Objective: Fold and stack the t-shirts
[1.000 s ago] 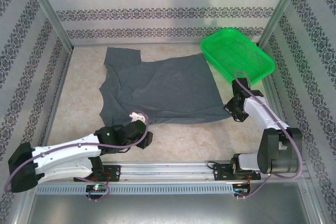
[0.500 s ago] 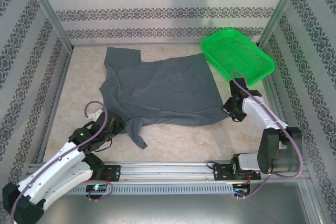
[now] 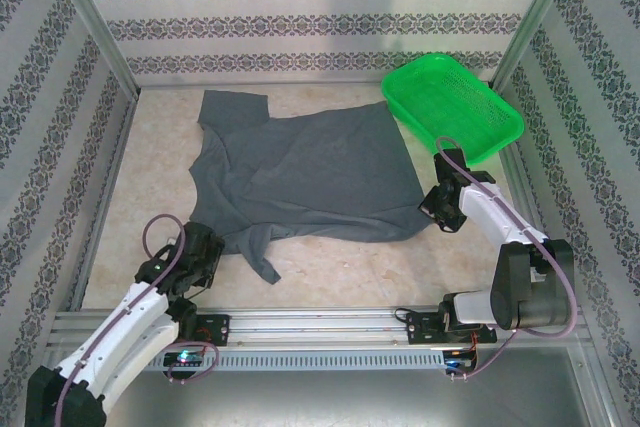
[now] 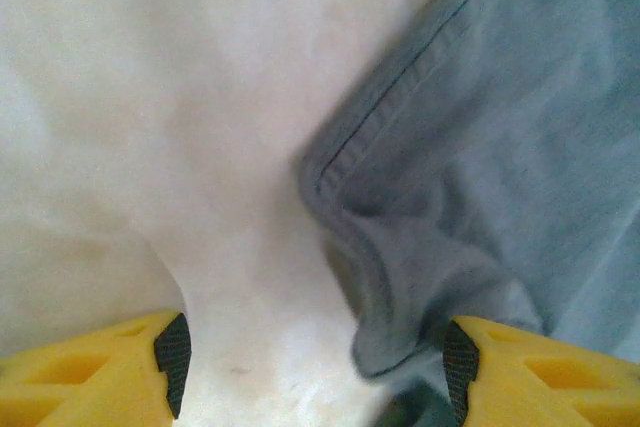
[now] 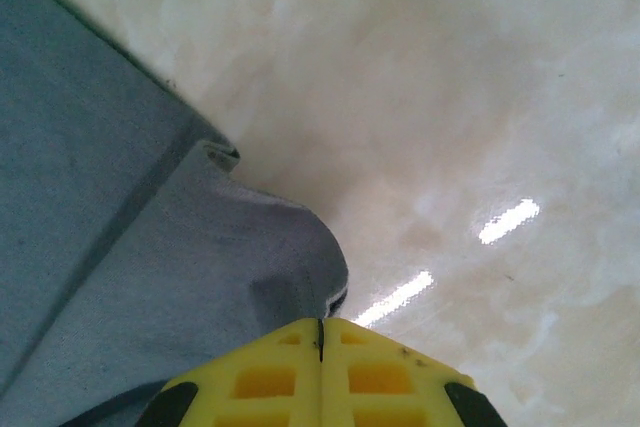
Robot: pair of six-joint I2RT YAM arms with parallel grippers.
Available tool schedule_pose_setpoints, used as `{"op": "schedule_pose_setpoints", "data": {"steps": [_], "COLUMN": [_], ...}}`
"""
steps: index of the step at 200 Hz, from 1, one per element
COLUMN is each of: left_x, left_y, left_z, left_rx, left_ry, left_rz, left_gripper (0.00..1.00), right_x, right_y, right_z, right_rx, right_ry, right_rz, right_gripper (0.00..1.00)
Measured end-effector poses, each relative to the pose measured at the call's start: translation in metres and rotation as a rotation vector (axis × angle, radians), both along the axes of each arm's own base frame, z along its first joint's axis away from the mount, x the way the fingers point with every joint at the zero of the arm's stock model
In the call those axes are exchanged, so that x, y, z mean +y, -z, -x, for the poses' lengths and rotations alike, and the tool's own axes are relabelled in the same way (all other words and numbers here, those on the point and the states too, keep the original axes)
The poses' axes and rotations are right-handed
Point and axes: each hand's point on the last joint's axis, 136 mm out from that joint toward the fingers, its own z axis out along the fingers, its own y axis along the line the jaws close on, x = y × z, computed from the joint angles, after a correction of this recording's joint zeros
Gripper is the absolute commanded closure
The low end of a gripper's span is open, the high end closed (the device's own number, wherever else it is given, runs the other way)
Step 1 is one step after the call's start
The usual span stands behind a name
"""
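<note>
The dark slate-grey t-shirt [image 3: 300,162] lies spread on the table, with a sleeve at the far left and a flap of cloth trailing toward the front edge. My left gripper [image 3: 208,247] sits low at the shirt's near-left edge. In the left wrist view it [image 4: 315,387] is open, and a rumpled fold of the shirt [image 4: 400,287] lies between the fingers, close to the right finger [image 4: 545,377]. My right gripper [image 3: 441,207] is at the shirt's near-right corner. In the right wrist view its fingers [image 5: 320,372] are shut on that corner [image 5: 260,267], which bulges up at the tips.
A green plastic basket [image 3: 497,107] stands at the back right, just beyond the right arm. Patterned walls and metal posts enclose the table on three sides. Bare pale tabletop [image 3: 350,267] lies in front of the shirt, and a metal rail [image 3: 320,325] runs along the near edge.
My left gripper swung left from the middle of the near hem to the near-left edge, leaving a flap of cloth pulled forward. The right gripper crept slightly back-left with the corner.
</note>
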Motion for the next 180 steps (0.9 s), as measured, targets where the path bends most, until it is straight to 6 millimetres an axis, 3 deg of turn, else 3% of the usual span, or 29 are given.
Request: {"op": "schedule_pose_setpoints", "data": {"steps": [20, 61, 75, 93, 128, 149, 180], "left_x": [0.001, -0.004, -0.005, -0.006, 0.004, 0.014, 0.03], "left_y": [-0.007, -0.01, -0.006, -0.002, -0.013, -0.062, -0.18], "left_z": [-0.012, -0.029, -0.03, -0.029, -0.04, -0.064, -0.102], "left_rx": [-0.048, -0.102, -0.091, -0.076, -0.118, -0.209, -0.476], "left_ry": [-0.024, -0.033, -0.035, -0.039, -0.054, -0.028, 0.012], "left_rz": [0.016, 0.045, 0.051, 0.06, 0.051, 0.002, -0.101], "left_gripper": [0.35, 0.55, 0.67, 1.0, 1.0, 1.0, 1.0], "right_x": [0.003, 0.006, 0.007, 0.007, 0.01, 0.019, 0.034], "right_y": [0.0, 0.001, 0.001, 0.001, -0.007, -0.041, -0.148], "right_z": [0.0, 0.0, 0.0, 0.0, -0.006, -0.035, -0.105], "right_rx": [-0.002, -0.002, -0.002, -0.003, -0.036, -0.132, -0.443], "right_ry": [-0.007, -0.015, -0.018, -0.019, -0.03, -0.078, -0.145], "right_rz": [-0.009, -0.015, -0.015, -0.015, -0.02, -0.031, -0.042], "right_gripper": [1.0, 1.0, 1.0, 1.0, 1.0, 1.0, 1.0]}}
